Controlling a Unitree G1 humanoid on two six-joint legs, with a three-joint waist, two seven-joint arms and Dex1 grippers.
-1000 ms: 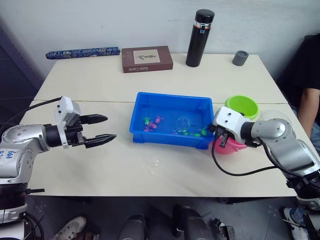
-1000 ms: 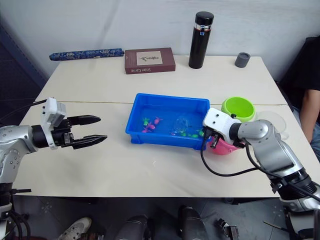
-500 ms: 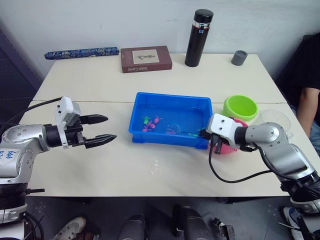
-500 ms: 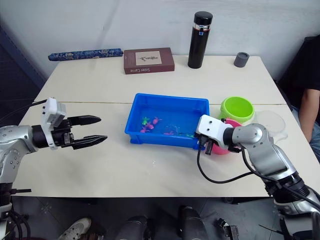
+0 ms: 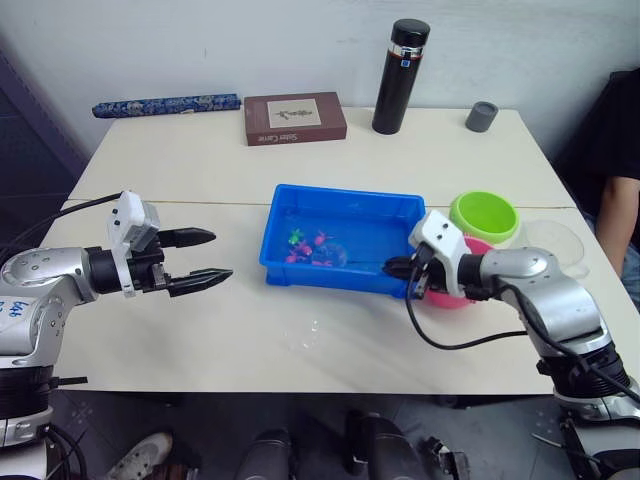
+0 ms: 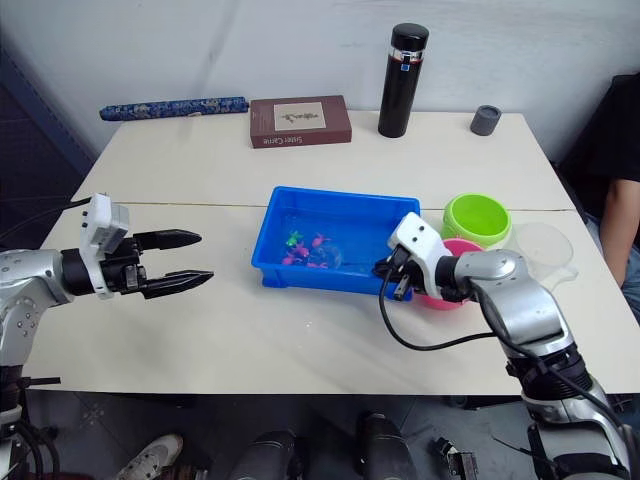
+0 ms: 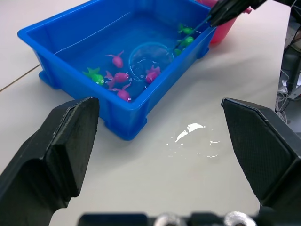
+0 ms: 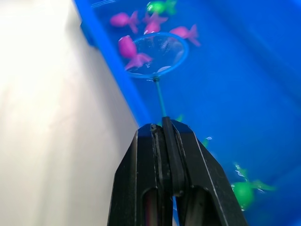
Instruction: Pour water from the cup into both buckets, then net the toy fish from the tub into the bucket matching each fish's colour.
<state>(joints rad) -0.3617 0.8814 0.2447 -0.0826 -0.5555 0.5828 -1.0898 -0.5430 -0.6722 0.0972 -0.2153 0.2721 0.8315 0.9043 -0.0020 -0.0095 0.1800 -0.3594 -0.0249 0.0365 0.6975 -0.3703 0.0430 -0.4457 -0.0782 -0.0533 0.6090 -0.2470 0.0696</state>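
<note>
The right gripper [image 8: 162,129] has its two black fingers pressed together on the thin dark handle of the small round net with the light blue rim [image 8: 157,54]. The hoop lies in the water of the shallow bright blue rectangular plastic tub [image 5: 283,252], against its front wall, with one pink toy fish [image 8: 130,50] at its rim. The left gripper [image 5: 205,257] hangs over the bare tabletop to the left of the tub, well apart from it, fingers spread wide and holding nothing.

In the left wrist view four pink fish and four green toy fish [image 7: 94,75] can be counted: one green beside the pink cluster, three in the corner nearest the right gripper. There are two buckets, a lime green round plastic pail [image 5: 484,214] and a pink one [image 5: 462,292] partly hidden behind the right wrist. One wide clear plastic measuring cup [image 5: 556,245] stands just right of them.
</note>
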